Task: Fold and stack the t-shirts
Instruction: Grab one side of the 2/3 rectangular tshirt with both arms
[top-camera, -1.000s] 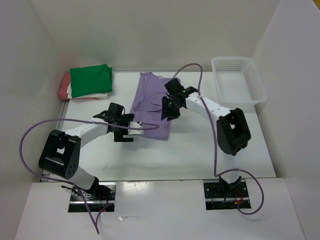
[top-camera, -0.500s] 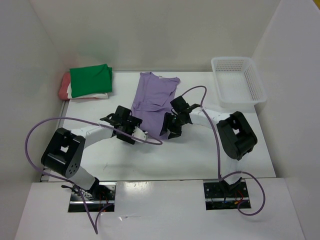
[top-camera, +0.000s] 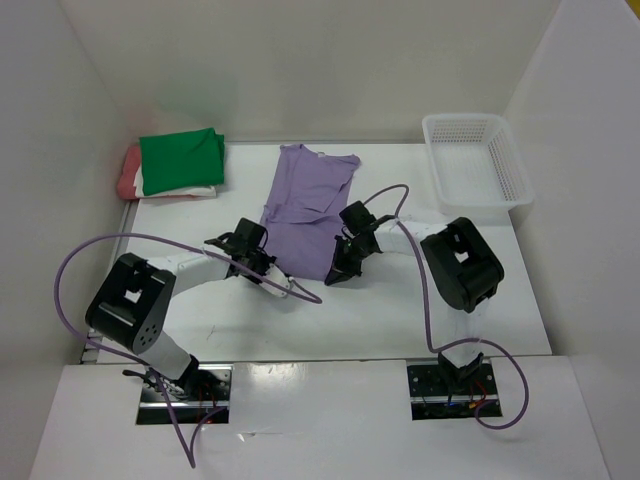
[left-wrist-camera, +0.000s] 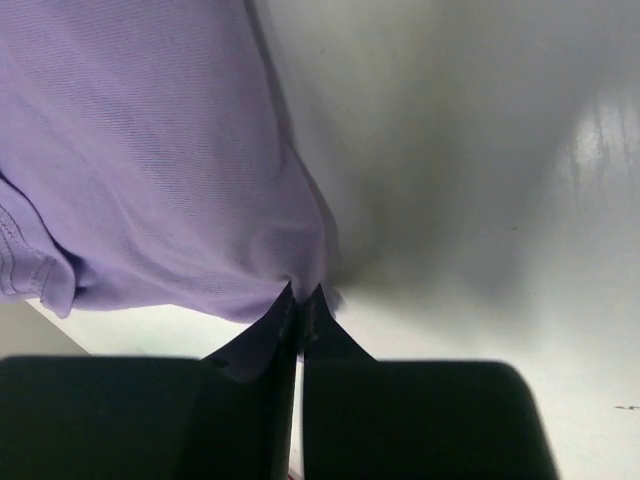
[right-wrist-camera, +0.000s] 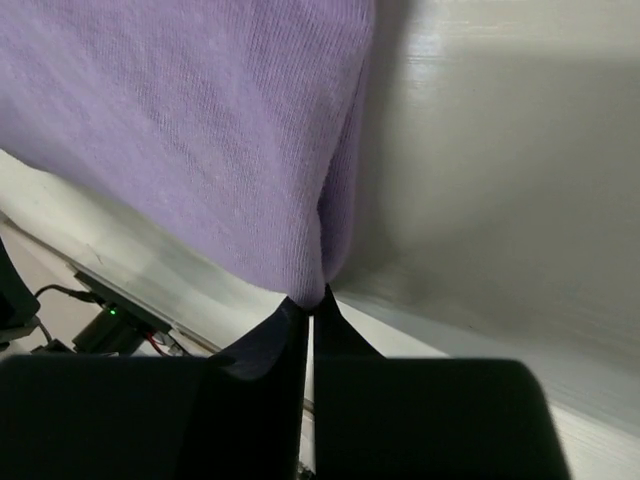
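A lavender-purple t-shirt (top-camera: 305, 205) lies spread lengthwise at the table's middle. My left gripper (top-camera: 268, 268) is shut on its near left corner; in the left wrist view the cloth (left-wrist-camera: 170, 170) bunches between the closed jaws (left-wrist-camera: 301, 297). My right gripper (top-camera: 338, 270) is shut on the near right corner, where the purple fabric (right-wrist-camera: 200, 130) is pinched at the tips (right-wrist-camera: 312, 300). At the back left sits a folded pile: a green shirt (top-camera: 181, 158) on a cream-white one (top-camera: 185, 191) and a salmon-red one (top-camera: 128, 172).
A white mesh basket (top-camera: 475, 160) stands at the back right. White walls close in the table on three sides. Purple cables loop from both arms over the near half of the table.
Both grippers came down toward me to the shirt's near edge and closed on its two corners. The shirt's near hem is now drawn slightly together.
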